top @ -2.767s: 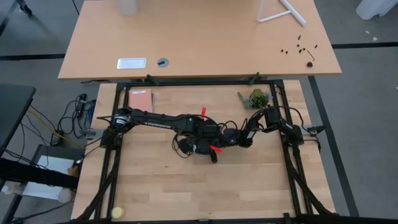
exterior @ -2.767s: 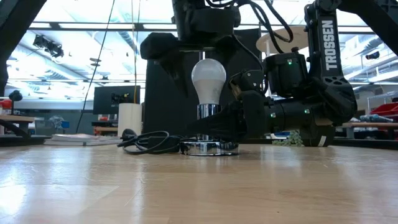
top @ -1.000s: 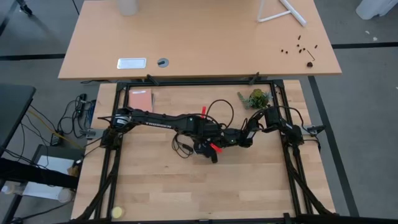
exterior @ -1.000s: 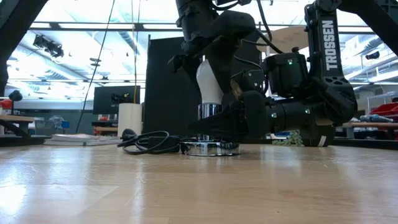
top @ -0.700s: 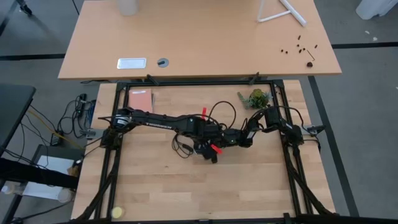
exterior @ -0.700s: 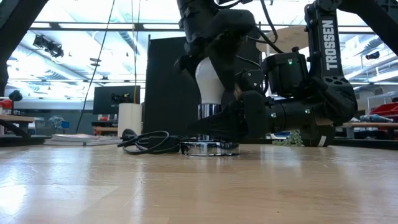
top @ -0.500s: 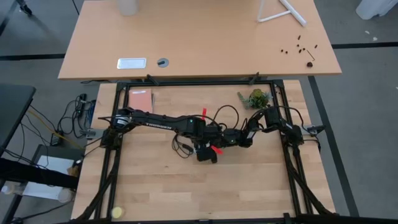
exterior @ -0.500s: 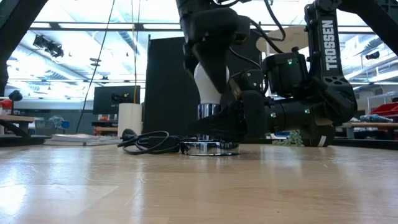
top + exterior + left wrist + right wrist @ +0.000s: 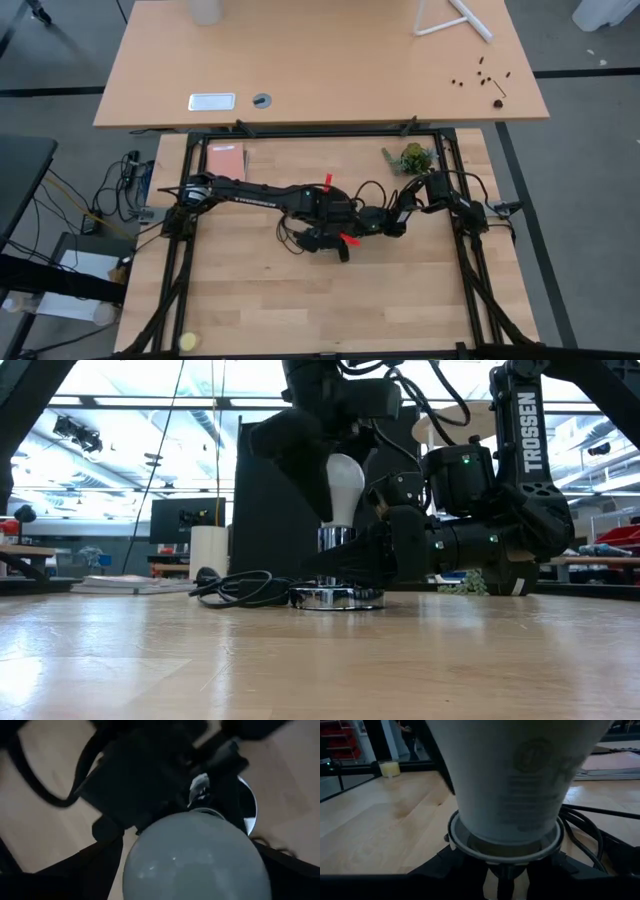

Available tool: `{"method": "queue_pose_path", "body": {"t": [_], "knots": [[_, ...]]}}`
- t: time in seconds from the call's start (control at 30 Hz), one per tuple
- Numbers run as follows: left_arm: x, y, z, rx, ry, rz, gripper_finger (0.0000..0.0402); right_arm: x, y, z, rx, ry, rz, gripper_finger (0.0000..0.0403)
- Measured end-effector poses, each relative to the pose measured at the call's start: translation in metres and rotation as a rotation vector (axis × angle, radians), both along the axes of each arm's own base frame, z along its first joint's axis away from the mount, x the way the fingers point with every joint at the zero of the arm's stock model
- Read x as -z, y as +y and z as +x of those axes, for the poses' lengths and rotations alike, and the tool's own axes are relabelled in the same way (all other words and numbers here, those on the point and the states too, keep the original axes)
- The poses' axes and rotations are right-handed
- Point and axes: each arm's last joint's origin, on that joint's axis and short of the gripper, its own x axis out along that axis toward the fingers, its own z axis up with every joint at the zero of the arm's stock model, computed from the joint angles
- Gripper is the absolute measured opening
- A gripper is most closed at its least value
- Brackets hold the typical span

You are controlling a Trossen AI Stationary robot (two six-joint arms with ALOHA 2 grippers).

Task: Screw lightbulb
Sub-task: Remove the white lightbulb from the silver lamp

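the lightbulb (image 9: 345, 488) is found standing upright near the middle of the table (image 9: 400, 300), its grey screw end seated in the round silvery socket (image 9: 336, 598), whose black cord (image 9: 235, 587) lies coiled on the wood at 9 o'clock of it in the low view. the left gripper (image 9: 330, 435) is placed over the top of the glass from above; its fingers are spread wide to either side of the globe, and a gap is seen at the 3 o'clock side of the glass, so no grip on the bulb is judged to be in place. the right gripper (image 9: 340, 565) is brought in level from 3 o'clock and is closed narrowly about the metal collar at the base of the bulb, just above the socket; whether the collar or the socket neck is the part clamped cannot be told. in the left wrist view the rounded glass (image 9: 192, 857) fills the space between the fingers, with the socket rim (image 9: 250, 810) beyond it. the bulb is judged to be light, stiff, smooth and fragile: thin glass that may slip under dark pads and may crack if squeezed hard. it is best taken at the widest part of the globe, with moderate pressure applied evenly from both sides, and turned about its upright axis while the base is held steady.
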Motion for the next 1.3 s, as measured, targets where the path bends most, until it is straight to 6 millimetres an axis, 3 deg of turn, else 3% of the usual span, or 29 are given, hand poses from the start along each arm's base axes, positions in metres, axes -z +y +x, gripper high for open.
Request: {"method": "queue_pose_path", "body": {"t": [0.23,0.47,0.67,1.3], "knots": [[-0.001,0.000,-0.001,0.246,0.060,0.087,0.0338,0.000,0.000,0.000,-0.002,0.000,-0.006,0.0182],[0.000,-0.001,-0.003,0.201,0.067,0.069,0.0297,0.000,0.000,0.000,-0.002,0.000,-0.005,0.0182],[0.000,-0.001,-0.004,-0.004,0.033,-0.007,0.0248,0.000,0.000,0.000,-0.002,0.000,-0.005,0.0182],[0.001,-0.015,-0.006,-1.018,-0.125,-0.390,0.0250,0.000,0.000,0.000,-0.007,0.000,-0.004,0.0182]]}}
